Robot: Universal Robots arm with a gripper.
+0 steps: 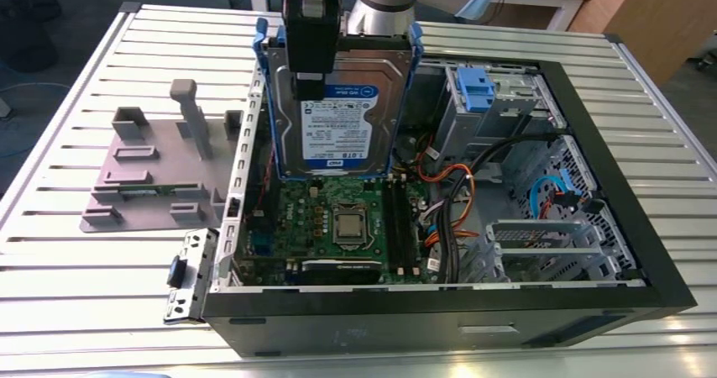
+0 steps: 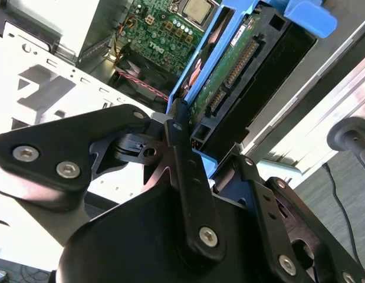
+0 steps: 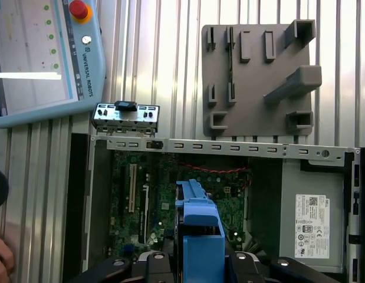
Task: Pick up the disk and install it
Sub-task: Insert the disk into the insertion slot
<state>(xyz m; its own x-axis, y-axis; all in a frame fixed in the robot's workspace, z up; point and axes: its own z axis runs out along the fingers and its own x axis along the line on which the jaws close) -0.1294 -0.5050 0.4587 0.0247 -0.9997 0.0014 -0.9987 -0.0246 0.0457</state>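
The disk (image 1: 336, 122), a silver-grey hard drive with a white and blue label in a blue plastic bracket (image 1: 260, 76), hangs upright above the open computer case (image 1: 610, 185). It is over the green motherboard (image 1: 336, 218). My gripper (image 1: 311, 80) comes down from above and is shut on the disk's upper end. In the second wrist view the black fingers (image 2: 182, 153) clamp the disk (image 2: 241, 65), whose green circuit side and connector show. In the first wrist view the blue bracket (image 3: 197, 227) stands out from my gripper (image 3: 197, 265) over the motherboard (image 3: 147, 194).
A grey fixture plate (image 1: 146, 172) with upright holders lies on the slatted table at the exterior view's left. Inside the case are a drive bay with a small blue clip (image 1: 476, 88), orange and black cables (image 1: 448, 189), and a grey box with a white sticker (image 3: 312, 218). A teach pendant (image 3: 40, 59) lies nearby.
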